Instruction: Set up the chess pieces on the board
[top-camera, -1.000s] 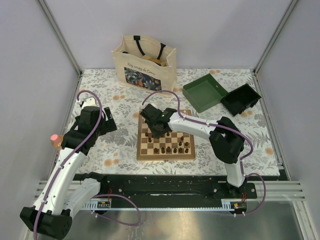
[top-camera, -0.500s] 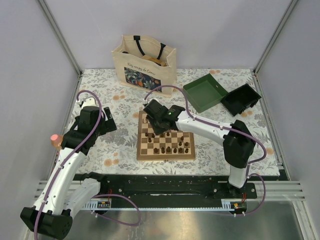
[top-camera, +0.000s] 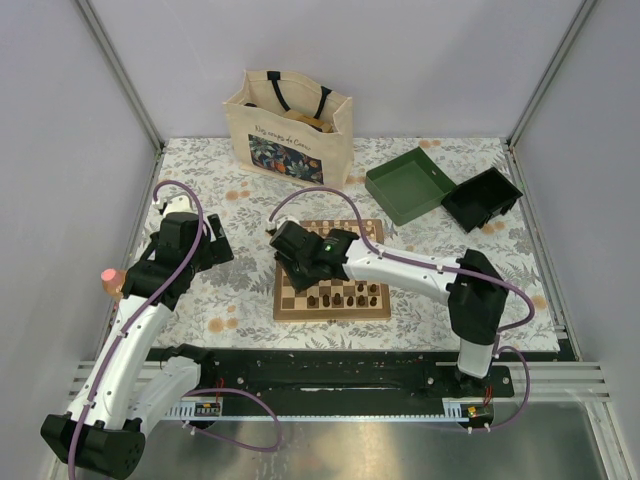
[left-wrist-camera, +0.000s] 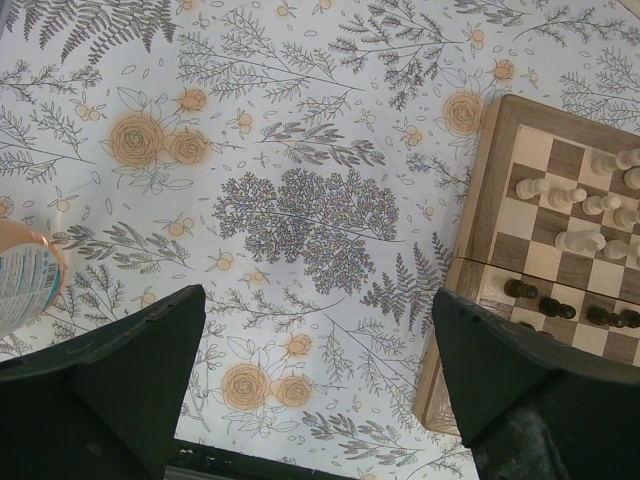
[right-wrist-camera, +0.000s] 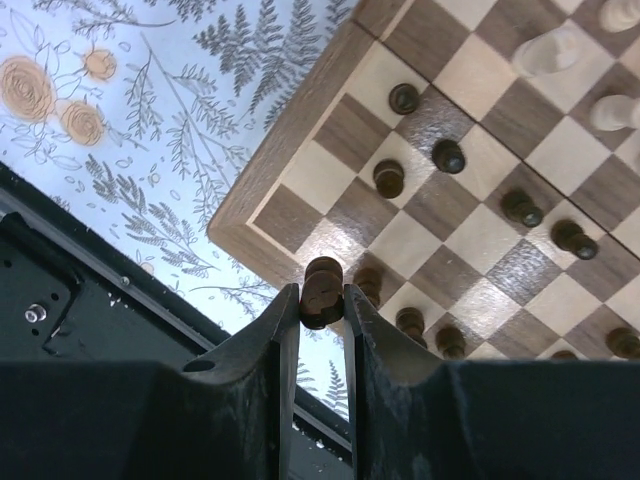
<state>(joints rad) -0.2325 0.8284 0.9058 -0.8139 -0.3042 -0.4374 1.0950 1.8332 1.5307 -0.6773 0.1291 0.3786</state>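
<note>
**Right arm carries a dark piece over the board's near-left corner**

The board (top-camera: 330, 316) lies in the middle of the floral surface (left-wrist-camera: 300, 200), just ahead of the two arm bases. This puts every square within reach of either arm. Dark chess pieces (right-wrist-camera: 448, 155) stand in loose rows on the squares nearest the robot, and pale chess pieces (left-wrist-camera: 580, 240) sit further up the board. The pale ones are all standing upright. That split suggests the near ranks are meant for the dark side, which fits where the right arm is working.

The right end effector (right-wrist-camera: 320, 300) is narrowed to a slim gap and pinches one dark piece (right-wrist-camera: 323, 283) between its two fingers. It grips the piece by the sides, with the rounded top showing. In the wrist view the piece hangs over the board's near-left corner, by the border. Its base has not reached the wood yet. An upright side grip like this should let the piece be set straight down on a corner square without knocking its neighbours, which stand close by.

The left end effector (left-wrist-camera: 320, 400) is spread wide and holds nothing. It hovers over bare cloth left of the board, well clear of the right arm's work.
</note>
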